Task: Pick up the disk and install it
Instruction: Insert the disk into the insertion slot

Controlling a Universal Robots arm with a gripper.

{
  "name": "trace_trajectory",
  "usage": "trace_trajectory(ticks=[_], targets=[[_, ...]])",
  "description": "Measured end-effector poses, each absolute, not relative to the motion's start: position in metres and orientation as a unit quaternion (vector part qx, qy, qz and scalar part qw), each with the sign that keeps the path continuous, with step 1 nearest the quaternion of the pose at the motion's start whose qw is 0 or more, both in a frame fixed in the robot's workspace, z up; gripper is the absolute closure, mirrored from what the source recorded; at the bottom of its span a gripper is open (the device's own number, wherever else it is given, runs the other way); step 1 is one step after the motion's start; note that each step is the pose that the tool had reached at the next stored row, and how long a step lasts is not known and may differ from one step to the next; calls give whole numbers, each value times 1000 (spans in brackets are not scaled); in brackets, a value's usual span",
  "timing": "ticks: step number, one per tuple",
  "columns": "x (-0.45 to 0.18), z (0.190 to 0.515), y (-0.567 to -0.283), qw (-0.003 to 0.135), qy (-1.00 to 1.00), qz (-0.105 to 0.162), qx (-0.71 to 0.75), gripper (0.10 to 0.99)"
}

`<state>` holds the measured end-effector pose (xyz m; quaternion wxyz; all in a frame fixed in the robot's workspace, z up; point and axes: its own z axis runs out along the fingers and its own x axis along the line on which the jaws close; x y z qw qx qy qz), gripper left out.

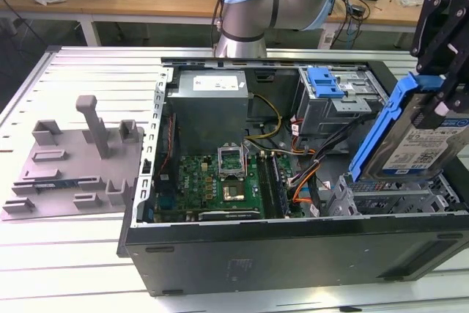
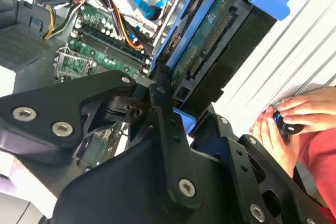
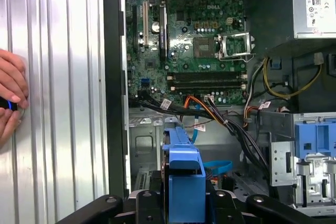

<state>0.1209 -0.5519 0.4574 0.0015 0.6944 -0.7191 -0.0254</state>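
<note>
Jaws clenched on the disk (image 1: 418, 141) by its blue bracket | disk tilted on edge, lower end at the drive cage (image 1: 399, 197), exterior view's right of the open computer case (image 1: 293, 258) | judged stiff, fairly heavy, shock-fragile; bracket edges the safest hold

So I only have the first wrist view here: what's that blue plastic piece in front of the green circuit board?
Observer: That's the bracket of the disk. In the exterior view the gripper holds it tilted, with its labelled silver face showing.
Visitor: Is it in the computer yet?
Observer: Not seated. Its lower end is at the top of the metal drive cage, and the rest sticks up above the case.
Visitor: And the hand beside the case?
Observer: In the second wrist view, two hands hold a small black thing, and a red sleeve shows.
</note>
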Motion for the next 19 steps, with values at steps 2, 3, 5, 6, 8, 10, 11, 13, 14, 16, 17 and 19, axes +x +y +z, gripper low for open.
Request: trace_trajectory(ticks=[2, 3, 5, 6, 8, 10, 11, 13, 14, 16, 17, 19], targets=[[121, 457, -552, 3, -718, -27, 696, 718], [121, 457, -552, 3, -715, -27, 698, 718], [121, 457, -551, 4, -704, -27, 709, 718], [121, 457, -551, 4, -702, -27, 712, 718], [121, 457, -551, 4, -701, -27, 713, 718], [121, 457, -551, 4, -701, -27, 713, 718], [121, 457, -551, 4, -701, -27, 713, 718], [122, 457, -551, 4, -702, -27, 712, 718], [123, 457, -551, 4, -702, -27, 711, 718], [123, 457, -551, 4, -705, -27, 709, 718], [123, 457, -551, 4, -706, -27, 708, 718], [123, 456, -551, 4, -708, -27, 705, 718]])
